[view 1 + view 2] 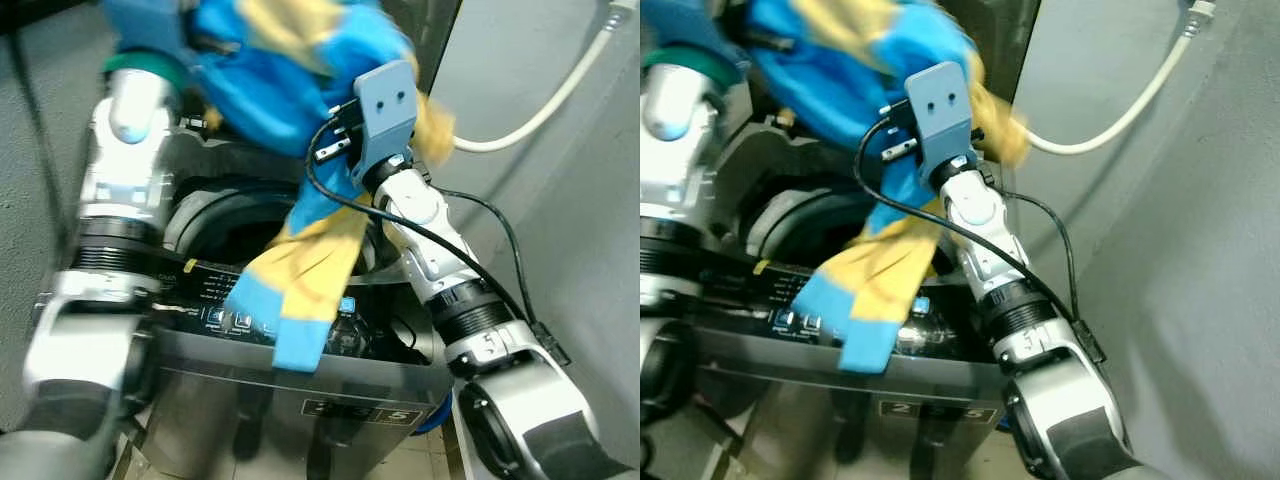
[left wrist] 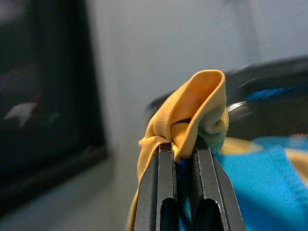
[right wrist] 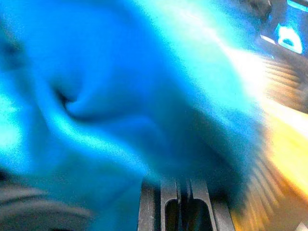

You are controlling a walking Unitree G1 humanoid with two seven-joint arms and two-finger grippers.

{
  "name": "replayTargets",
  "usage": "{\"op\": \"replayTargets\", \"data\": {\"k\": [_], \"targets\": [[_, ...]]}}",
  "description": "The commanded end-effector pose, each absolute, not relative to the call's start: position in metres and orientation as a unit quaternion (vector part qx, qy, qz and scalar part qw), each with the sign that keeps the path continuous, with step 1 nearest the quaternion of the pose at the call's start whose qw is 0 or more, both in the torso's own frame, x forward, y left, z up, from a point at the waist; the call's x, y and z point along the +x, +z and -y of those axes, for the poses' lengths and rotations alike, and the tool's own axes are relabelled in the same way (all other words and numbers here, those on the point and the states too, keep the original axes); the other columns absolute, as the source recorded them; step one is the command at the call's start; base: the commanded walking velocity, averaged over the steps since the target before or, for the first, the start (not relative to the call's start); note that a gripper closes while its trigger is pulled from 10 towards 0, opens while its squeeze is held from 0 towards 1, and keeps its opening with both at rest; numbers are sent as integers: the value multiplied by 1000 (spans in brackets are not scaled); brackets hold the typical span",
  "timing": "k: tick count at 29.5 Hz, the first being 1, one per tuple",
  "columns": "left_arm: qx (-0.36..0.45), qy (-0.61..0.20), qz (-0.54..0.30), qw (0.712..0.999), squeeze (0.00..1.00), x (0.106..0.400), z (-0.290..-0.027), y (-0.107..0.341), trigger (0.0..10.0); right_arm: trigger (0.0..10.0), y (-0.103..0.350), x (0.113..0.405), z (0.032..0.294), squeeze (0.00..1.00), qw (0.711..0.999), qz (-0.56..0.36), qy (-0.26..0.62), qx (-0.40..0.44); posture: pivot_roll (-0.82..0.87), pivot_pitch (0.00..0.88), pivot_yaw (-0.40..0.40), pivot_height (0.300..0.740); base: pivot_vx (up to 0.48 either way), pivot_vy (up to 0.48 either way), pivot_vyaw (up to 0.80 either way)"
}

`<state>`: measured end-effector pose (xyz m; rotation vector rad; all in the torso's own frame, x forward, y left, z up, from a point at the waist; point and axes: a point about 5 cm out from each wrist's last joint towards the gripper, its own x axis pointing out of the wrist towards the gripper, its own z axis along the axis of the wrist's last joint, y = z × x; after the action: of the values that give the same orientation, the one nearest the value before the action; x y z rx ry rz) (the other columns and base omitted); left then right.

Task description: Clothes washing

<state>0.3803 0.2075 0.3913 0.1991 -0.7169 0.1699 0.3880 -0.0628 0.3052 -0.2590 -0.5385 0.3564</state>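
Observation:
A blue and yellow garment (image 1: 275,85) hangs bunched above the open drum (image 1: 230,225) of a top-loading washing machine. One yellow-and-blue end (image 1: 295,300) droops over the control panel (image 1: 205,295). My left gripper (image 2: 182,147) is shut on a fold of the yellow fabric. It is raised at the top left, its fingers out of frame in the eye views. My right gripper (image 3: 185,187) is pushed into the blue cloth, its fingers close together and their tips buried. Its wrist (image 1: 385,110) sits against the garment's right side.
The steel front of the machine (image 1: 300,400) stands right before me. A grey wall (image 1: 580,230) closes in on the right, with a pale hose (image 1: 545,105) running across it. A black cable (image 1: 480,260) loops along my right forearm.

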Motion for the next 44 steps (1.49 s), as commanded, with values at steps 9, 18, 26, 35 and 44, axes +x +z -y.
{"op": "replayTargets", "data": {"k": [9,18,26,35,44], "targets": [[58,11,192,980,0,407,-212,361,10000,10000,273,370,62,0,895,255,310,-192,68,48,-26,740,0,0,0],[35,-140,136,980,0,413,-185,352,10000,10000,299,361,113,0,927,310,209,-20,66,52,-3,740,0,0,0],[49,-246,77,965,0,411,-159,320,10000,10000,300,348,139,0,930,329,154,54,64,53,13,740,0,0,0],[53,-322,-1,945,400,399,-152,267,10000,10000,281,312,132,0,919,285,264,-69,58,53,8,740,0,0,0],[56,-358,38,931,1000,384,-144,266,10000,10000,272,311,139,0,935,247,241,-75,56,48,-5,740,0,0,0]]}}
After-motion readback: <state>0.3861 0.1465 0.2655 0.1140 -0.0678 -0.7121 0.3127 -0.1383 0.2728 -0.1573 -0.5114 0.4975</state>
